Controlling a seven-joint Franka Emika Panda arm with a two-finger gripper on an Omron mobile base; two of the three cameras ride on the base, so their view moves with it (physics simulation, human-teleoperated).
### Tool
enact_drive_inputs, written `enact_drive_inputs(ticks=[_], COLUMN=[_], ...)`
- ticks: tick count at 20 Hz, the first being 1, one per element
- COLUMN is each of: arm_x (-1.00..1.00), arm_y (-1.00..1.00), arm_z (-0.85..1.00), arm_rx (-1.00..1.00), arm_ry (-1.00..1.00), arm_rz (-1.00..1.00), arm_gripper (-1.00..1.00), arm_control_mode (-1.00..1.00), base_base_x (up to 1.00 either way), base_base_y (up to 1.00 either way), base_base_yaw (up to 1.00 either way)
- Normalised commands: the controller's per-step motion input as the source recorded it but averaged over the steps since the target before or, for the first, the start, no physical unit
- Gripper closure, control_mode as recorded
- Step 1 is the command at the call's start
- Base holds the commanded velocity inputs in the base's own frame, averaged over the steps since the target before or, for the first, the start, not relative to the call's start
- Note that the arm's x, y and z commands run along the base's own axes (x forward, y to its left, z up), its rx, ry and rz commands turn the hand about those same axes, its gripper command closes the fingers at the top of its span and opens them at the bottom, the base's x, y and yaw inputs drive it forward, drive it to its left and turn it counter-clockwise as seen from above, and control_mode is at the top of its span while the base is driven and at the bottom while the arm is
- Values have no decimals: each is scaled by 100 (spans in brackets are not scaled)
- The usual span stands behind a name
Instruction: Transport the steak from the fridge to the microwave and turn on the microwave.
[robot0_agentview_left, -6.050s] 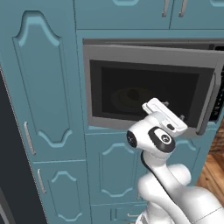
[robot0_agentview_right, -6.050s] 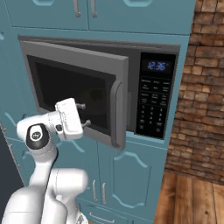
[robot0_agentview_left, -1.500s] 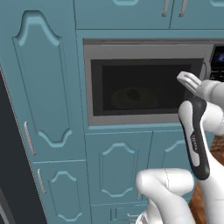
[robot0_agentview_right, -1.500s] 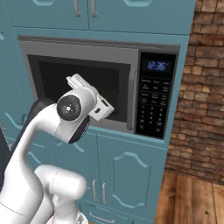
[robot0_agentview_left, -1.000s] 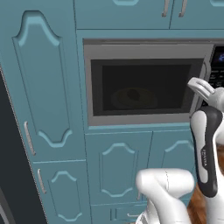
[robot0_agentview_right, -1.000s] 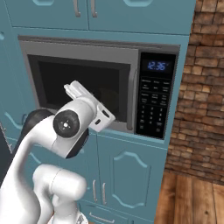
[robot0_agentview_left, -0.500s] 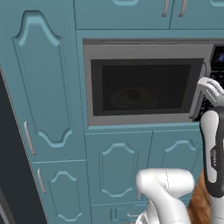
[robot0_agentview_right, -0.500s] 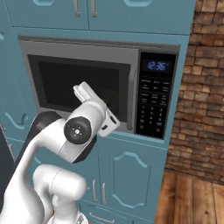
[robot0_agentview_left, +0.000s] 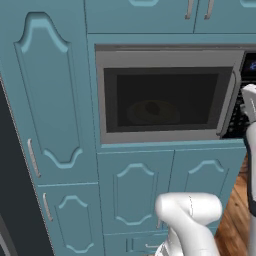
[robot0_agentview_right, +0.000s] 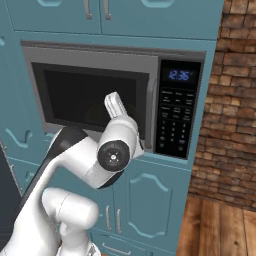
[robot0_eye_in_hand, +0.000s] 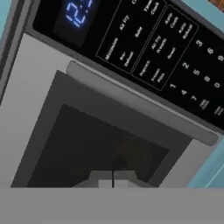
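Note:
The grey microwave (robot0_agentview_left: 165, 60) is set into teal cabinets, its dark glass door closed. Through the glass a dim rounded lump, the steak (robot0_agentview_left: 152, 107), lies on a pale plate. My gripper (robot0_agentview_right: 114, 102) is shut with nothing in it, and it points at the door's right part beside the vertical handle (robot0_agentview_right: 148, 115). In the hand view the gripper (robot0_eye_in_hand: 113, 178) shows two fingertips pressed together in front of the door window, the handle (robot0_eye_in_hand: 140, 103) just beyond them and the black keypad (robot0_eye_in_hand: 175, 43) with its blue clock above. In the left base view the hand sits at the right edge.
Teal cabinet doors (robot0_agentview_left: 50, 100) surround the microwave above, below and to the left. A dark slab, the fridge's edge (robot0_agentview_left: 10, 200), runs down the far left. A brick wall (robot0_agentview_right: 230, 100) and wooden floor (robot0_agentview_right: 220, 225) lie to the right.
The microwave door, ajar six seconds ago, is closed. Over the last second the jaws have shut and the hand has swung right, toward the handle and keypad side.

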Motion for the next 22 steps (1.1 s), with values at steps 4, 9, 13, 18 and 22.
enact_drive_inputs(ticks=[4, 9, 13, 18, 22], arm_x=[0, 0, 0, 9, 1], arm_y=[-33, -29, -4, -17, -30], arm_z=[-1, -7, -21, -14, -11], arm_rx=[27, 20, 1, 7, 15], arm_ry=[0, -1, 0, 0, 0], arm_rz=[0, 0, -1, -2, -1], arm_gripper=[100, 100, 100, 100, 100], arm_control_mode=[-100, -100, -100, -100, -100], base_base_x=[0, 0, 0, 0, 0], base_base_y=[0, 0, 0, 0, 0], base_base_yaw=[0, 0, 0, 0, 0])
